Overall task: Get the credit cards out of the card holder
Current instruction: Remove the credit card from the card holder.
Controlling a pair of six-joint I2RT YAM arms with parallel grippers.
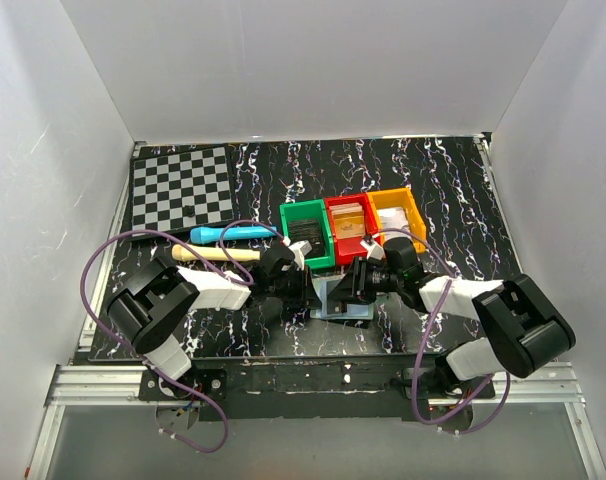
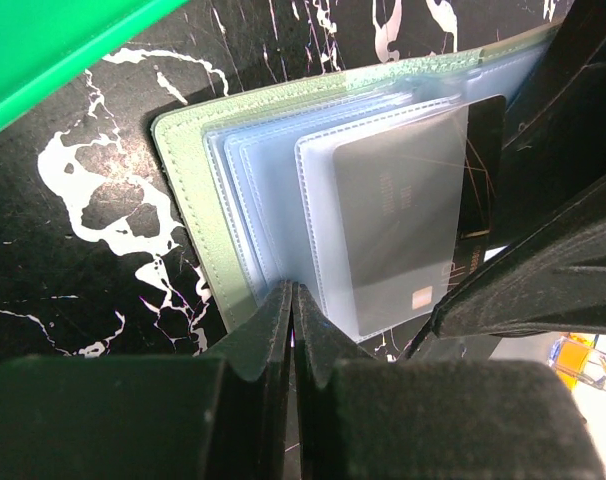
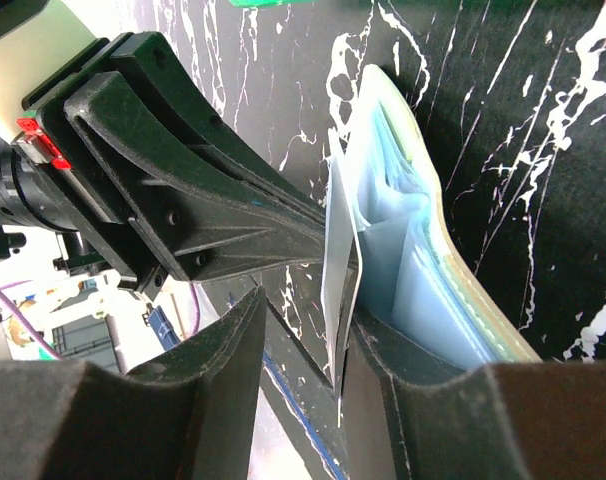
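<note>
The card holder (image 2: pixel 198 170) lies open on the black marbled table, grey-green outside with pale-blue clear sleeves. It also shows between the two arms in the top view (image 1: pixel 343 302). One dark credit card (image 2: pixel 483 150) sits in the front sleeve, with its right end sticking out bare. My left gripper (image 2: pixel 293 292) is shut, its tips pinched at the holder's near edge. My right gripper (image 3: pixel 313 315) is open around the raised front leaf (image 3: pixel 341 270). Its right finger touches that leaf, while the left finger stands apart.
Green (image 1: pixel 308 232), red (image 1: pixel 348 225) and orange (image 1: pixel 395 212) bins stand in a row just behind the holder. A chessboard (image 1: pixel 181 187) lies at the back left. In front of it are a blue pen (image 1: pixel 228 232) and a wooden stick (image 1: pixel 218 254). White walls enclose the table.
</note>
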